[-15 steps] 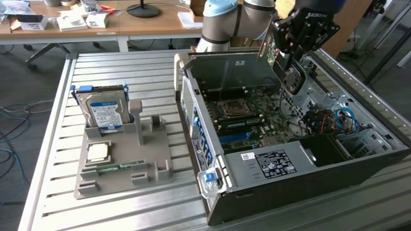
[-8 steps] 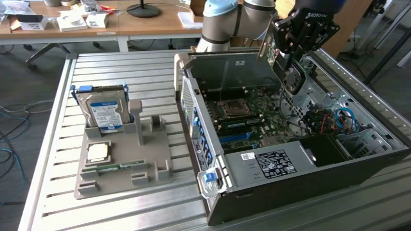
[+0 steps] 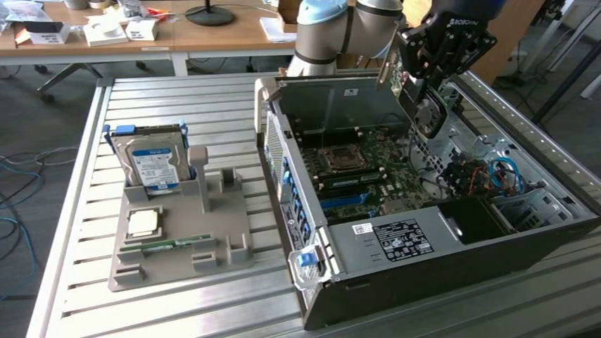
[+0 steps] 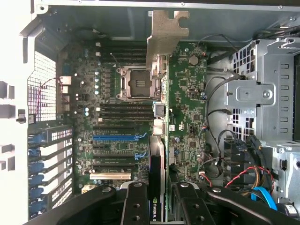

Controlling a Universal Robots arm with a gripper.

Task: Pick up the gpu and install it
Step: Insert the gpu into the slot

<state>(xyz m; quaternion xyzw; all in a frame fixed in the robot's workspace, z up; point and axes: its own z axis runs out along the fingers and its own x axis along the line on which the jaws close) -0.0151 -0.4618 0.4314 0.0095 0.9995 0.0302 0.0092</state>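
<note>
The gpu (image 3: 424,111), a thin dark card with a pale metal bracket (image 4: 165,35) at one end, hangs on edge above the motherboard (image 4: 187,103) inside the open computer case (image 3: 526,232), toward the exterior view's far right. The gripper (image 3: 427,74) is clamped on it.

A robotics lab: slatted metal workbench (image 3: 188,310), open computer case (image 3: 423,296), cluttered wooden desks (image 3: 235,39) behind.

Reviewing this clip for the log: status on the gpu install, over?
Fingers shut on gpu, held above the open case. Not yet seated. Nothing seen between card and motherboard.
</note>
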